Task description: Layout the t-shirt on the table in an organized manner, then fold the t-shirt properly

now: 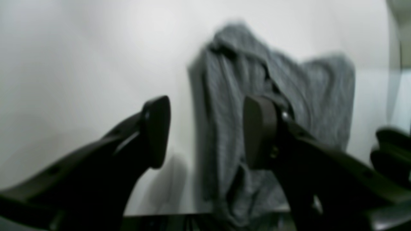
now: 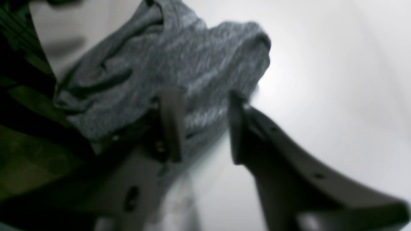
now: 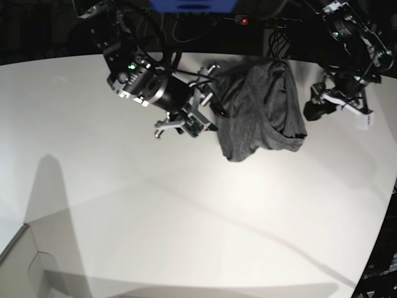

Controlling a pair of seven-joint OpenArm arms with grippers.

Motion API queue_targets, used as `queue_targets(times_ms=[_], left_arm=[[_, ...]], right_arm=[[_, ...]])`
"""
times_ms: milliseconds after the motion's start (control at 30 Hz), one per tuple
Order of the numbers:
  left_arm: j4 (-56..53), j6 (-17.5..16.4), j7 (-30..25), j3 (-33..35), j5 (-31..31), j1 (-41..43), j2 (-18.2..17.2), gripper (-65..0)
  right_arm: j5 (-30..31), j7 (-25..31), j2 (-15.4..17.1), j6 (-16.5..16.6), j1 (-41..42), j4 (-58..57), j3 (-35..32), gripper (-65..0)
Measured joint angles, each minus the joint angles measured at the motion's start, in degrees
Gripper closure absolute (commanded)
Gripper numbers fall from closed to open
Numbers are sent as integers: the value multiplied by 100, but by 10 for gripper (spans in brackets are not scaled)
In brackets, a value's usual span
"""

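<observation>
The dark heather-grey t-shirt [image 3: 257, 112] lies bunched in a heap at the far edge of the white table [image 3: 124, 205]. My right gripper [image 3: 211, 110] is at the heap's left edge in the base view. In the right wrist view its jaws [image 2: 204, 128] stand apart, with the t-shirt [image 2: 167, 61] showing in the gap and beyond it. My left gripper [image 3: 310, 110] hangs just off the heap's right side. In its wrist view the left gripper [image 1: 207, 131] is open and holds nothing, with the t-shirt [image 1: 257, 80] lying ahead of it.
Black cables and dark gear [image 3: 279, 37] crowd the space behind the table's far edge. The table's curved edge [image 3: 384, 211] runs down the right side. A pale box corner [image 3: 25, 261] sits at the lower left. Bare white tabletop [image 1: 80, 48] stretches beside the heap.
</observation>
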Motion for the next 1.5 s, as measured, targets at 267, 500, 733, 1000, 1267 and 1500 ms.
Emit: queue_targets(times_ms=[267,500,733,1000,1267,1500], left_arm=[[-446,85,-404,1099,2,-63,76,-351],[-1585,-76,-1351,1178,199,-227,-332,-351],[-1626,22,-1266,1137,223,-205,-647,-351],[-1648,46,-1226,1182,238,-236,-693,-351],[-1650,50,-1233,1176,238,-221,-728,-351],[-1668,72,-1231,1180,278,-302,-715,-351]], right_arm=[[28,17,-109,0,2,-15,-11,0],[26,7,-107,0,-28,-15,-11,0],[-13,-13,-363,0,50,-164,-107,0],[22,46,-942,-11,758,-1368,-457,0],[57,162,-789,0,1366,-2420,-393,0],[26,103,-302,-2,922,-1764,-109,0]])
